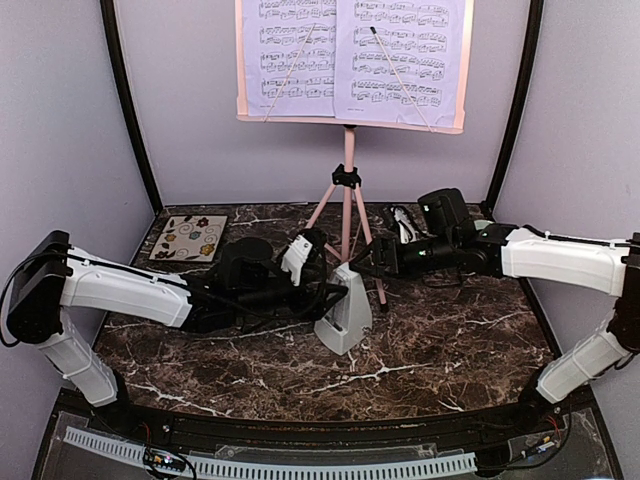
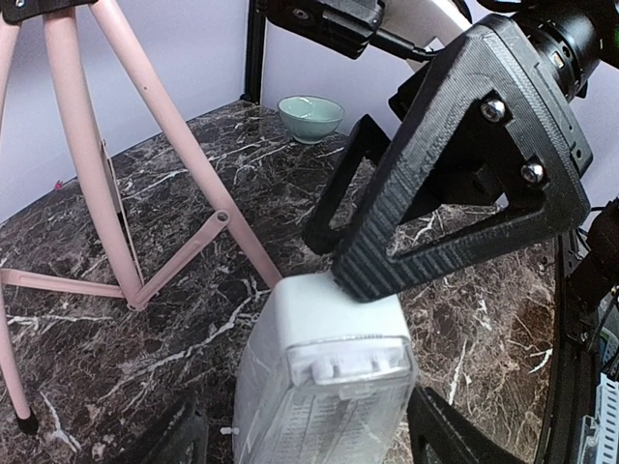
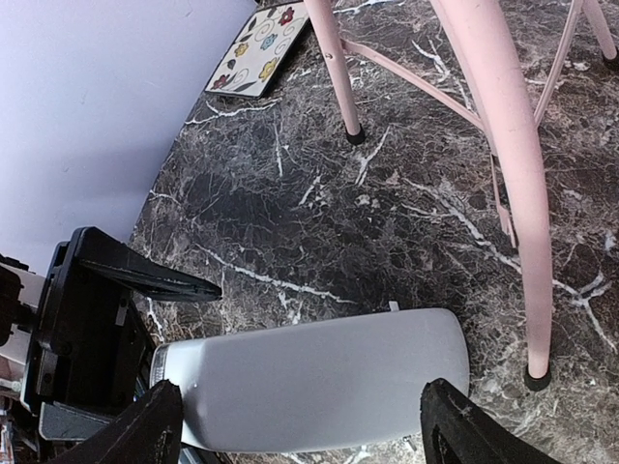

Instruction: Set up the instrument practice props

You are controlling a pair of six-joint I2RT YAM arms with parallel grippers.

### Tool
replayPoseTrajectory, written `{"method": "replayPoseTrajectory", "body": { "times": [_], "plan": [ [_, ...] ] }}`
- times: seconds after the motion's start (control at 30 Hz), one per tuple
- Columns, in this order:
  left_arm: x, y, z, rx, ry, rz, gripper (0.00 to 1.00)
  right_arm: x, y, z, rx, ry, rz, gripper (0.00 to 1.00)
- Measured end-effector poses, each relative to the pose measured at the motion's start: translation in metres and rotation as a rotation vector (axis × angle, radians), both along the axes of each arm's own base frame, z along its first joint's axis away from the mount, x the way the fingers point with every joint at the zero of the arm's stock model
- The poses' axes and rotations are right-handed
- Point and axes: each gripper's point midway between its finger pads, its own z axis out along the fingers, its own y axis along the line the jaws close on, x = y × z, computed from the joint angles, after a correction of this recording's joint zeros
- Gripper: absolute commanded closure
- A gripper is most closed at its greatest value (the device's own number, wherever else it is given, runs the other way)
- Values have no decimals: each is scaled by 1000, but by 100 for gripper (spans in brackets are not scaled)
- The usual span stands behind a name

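Metronome [image 1: 343, 318] between wide jaws, near stand leg [image 1: 367, 250], far from table [image 1: 450, 350] edges.

Tripod legs [image 1: 348, 225] just behind metronome [image 1: 345, 318], left tool [image 1: 318, 275] and right tool [image 1: 366, 264] flanking it; bare table [image 1: 450, 350] in front.

My fingers [image 2: 455, 184] are black. The metronome [image 1: 343, 318] is white, the music stand [image 1: 348, 190] pink, its pages [image 1: 295, 55] white with black notes. The worktop [image 1: 450, 350] is dark marble veined white. Far left, the tile [image 1: 190, 238] carries coloured flowers on cream.
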Motion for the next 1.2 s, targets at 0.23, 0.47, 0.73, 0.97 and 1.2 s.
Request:
{"method": "replayPoseTrajectory", "body": {
  "times": [0.23,0.47,0.73,0.97,1.2],
  "plan": [
    [3,-6,12,-14,-26,-7,35,0,1,-1,5,-5,7,16],
    [4,-11,15,-13,-40,-19,44,0,1,-2,13,-28,14,16],
    [2,-14,12,-6,-45,-32,65,1,-1,-3,13,-55,13,16],
    [-3,-11,12,-28,-62,-40,87,0,-1,-4,21,-83,21,16],
    [-11,-6,12,-55,-79,-52,92,-4,1,-6,25,-107,49,16]
  ]
}}
